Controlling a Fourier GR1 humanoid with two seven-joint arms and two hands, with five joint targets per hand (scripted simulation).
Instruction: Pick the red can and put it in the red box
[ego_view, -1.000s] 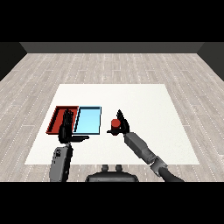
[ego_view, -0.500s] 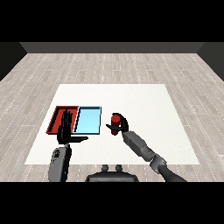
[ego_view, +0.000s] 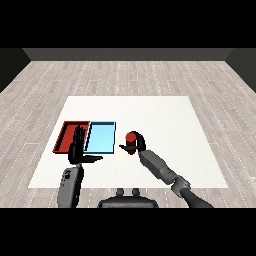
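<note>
Two trays, one red can in hand.
Right hand (ego_view: 137, 144) curls around the red can (ego_view: 131, 137), just right of the light blue tray (ego_view: 101, 138); whether the can touches the white table (ego_view: 165, 120) is hard to tell. Left hand (ego_view: 77, 149), fingers straight and thumb spread, overlaps the red tray (ego_view: 66, 136), which adjoins the blue tray's left side.

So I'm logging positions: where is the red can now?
In the head view, the red can sits in the right hand, just right of the light blue tray.
</note>
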